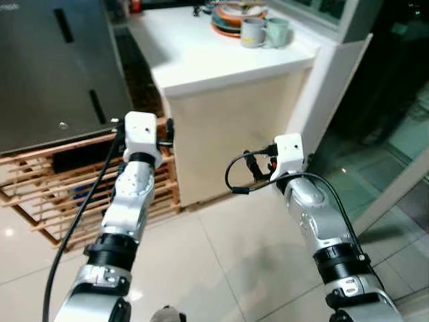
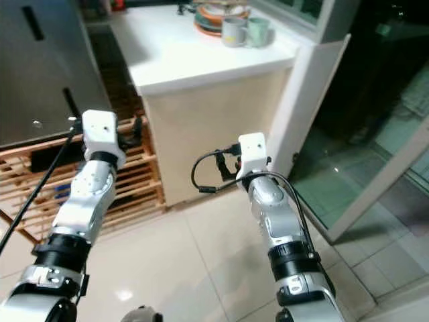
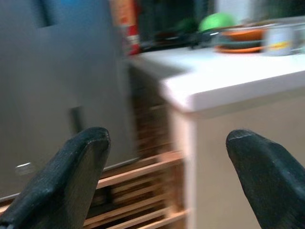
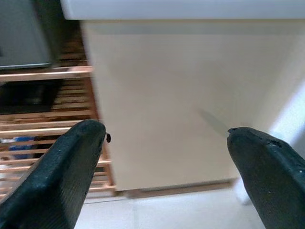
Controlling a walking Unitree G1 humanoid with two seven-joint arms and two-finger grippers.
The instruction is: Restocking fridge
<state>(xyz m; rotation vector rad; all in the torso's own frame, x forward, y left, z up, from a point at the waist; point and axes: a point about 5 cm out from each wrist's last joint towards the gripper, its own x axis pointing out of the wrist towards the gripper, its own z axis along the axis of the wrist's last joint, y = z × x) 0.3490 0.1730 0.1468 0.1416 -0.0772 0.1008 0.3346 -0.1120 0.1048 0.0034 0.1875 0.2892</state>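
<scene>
From the left eye view, both arms reach forward over pale floor tiles (image 1: pixel 221 261) with open room between them; the fridge (image 1: pixel 47 67), a grey steel face with dark handle slots, stands at 10 o'clock, its lower edge meeting a wooden slatted rack (image 1: pixel 40 194) that runs along the floor to the side of the white desk (image 1: pixel 201 54) at 12 o'clock. The desk's near corner overhangs a cream panel; at its far edge sit stacked plates (image 1: pixel 231 20) and two mugs (image 1: pixel 265 32) touching each other. A dark glass door (image 1: pixel 395 100) with a white frame closes the side at 2 o'clock. In the right eye view the same layout holds, the left arm ending before the rack and the right arm ending near the cream panel's lower edge. In the left wrist view the left gripper (image 3: pixel 171 157) has its fingers (image 3: pixel 71 176) spread wide and empty, the fridge face and the desk's rounded corner beyond them, blurred. In the right wrist view the right gripper (image 4: pixel 167 157) also holds its fingers (image 4: pixel 66 171) wide apart with nothing between, facing the cream panel, the rack beside it.
</scene>
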